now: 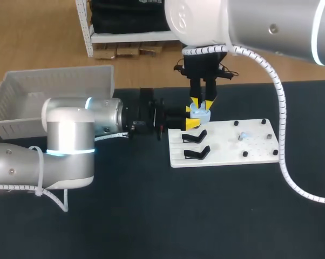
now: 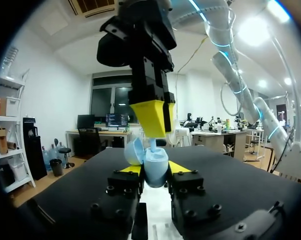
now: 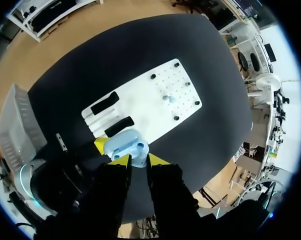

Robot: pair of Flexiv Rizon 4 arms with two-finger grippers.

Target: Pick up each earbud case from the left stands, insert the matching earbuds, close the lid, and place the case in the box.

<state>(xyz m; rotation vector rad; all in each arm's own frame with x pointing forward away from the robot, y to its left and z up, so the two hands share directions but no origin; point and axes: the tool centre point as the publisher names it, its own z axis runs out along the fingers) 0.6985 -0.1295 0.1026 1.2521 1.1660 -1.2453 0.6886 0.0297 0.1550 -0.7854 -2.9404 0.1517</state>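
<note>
While left pincer (image 2: 154, 171) clamps open pale-blue earbud case (image 3: 125, 145) over edge of white board (image 1: 227, 156), right pincer (image 1: 203, 102) — narrow, pinching earbud (image 2: 153, 145) — sits at its cavity. Insertion likely underway; lid closing, box (image 1: 54, 73) placement not yet done.

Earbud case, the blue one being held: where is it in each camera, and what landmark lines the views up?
Head view: earbud case at the white board's far left edge, under the right gripper.
Left wrist view: case clamped in the left gripper, lid open.
Right wrist view: case just ahead of the right gripper, by the board's edge.
Landmark: the left gripper's yellow tips either side of the case, in all three.
</note>
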